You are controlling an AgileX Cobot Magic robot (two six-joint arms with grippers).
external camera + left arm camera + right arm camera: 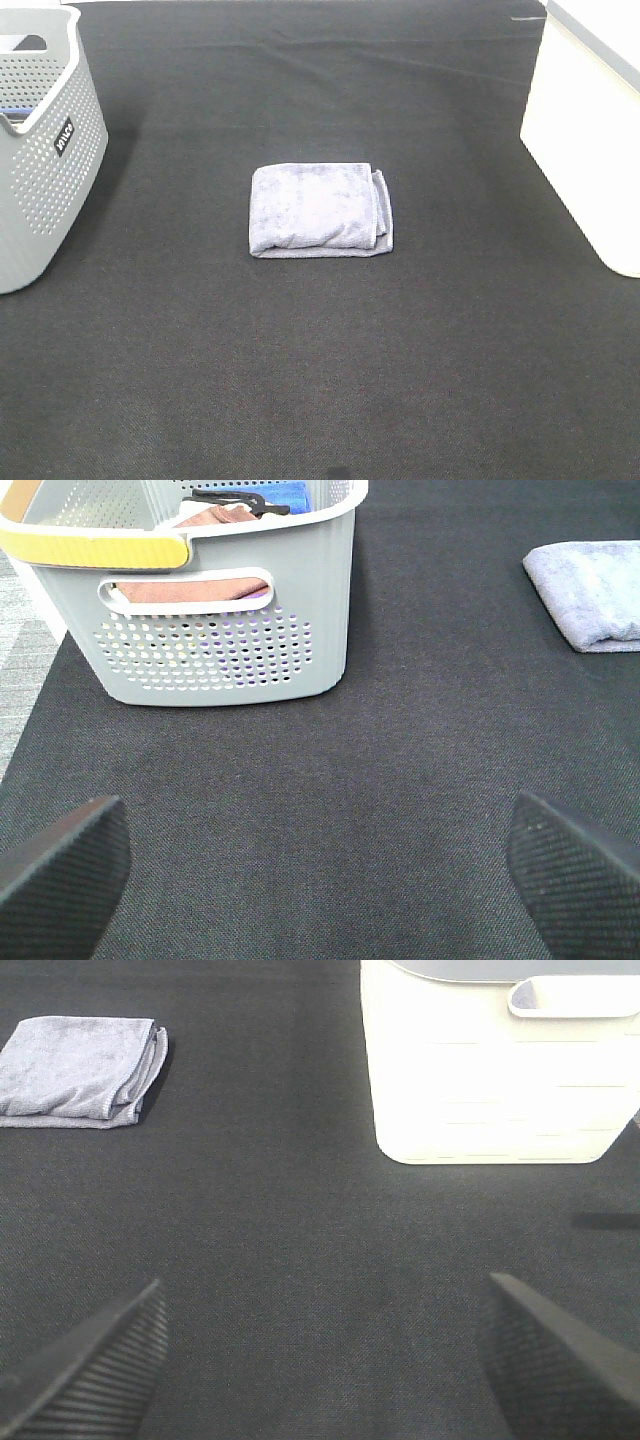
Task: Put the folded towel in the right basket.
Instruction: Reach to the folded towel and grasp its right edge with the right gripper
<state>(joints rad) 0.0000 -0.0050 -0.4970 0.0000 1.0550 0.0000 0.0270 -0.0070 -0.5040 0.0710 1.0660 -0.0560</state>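
Note:
A folded grey-lilac towel (320,210) lies flat in the middle of the black cloth. It also shows in the left wrist view (592,592) and in the right wrist view (82,1070). The right basket (588,140) is white and stands at the right edge; the right wrist view shows its wall (495,1080). My left gripper (320,865) is open and empty above bare cloth, well away from the towel. My right gripper (325,1355) is open and empty, between towel and white basket but short of both. Neither arm shows in the high view.
A grey perforated basket (45,160) stands at the left edge; the left wrist view shows its wall (230,640), a yellow handle and folded cloths inside. Black cloth (320,380) covers the table.

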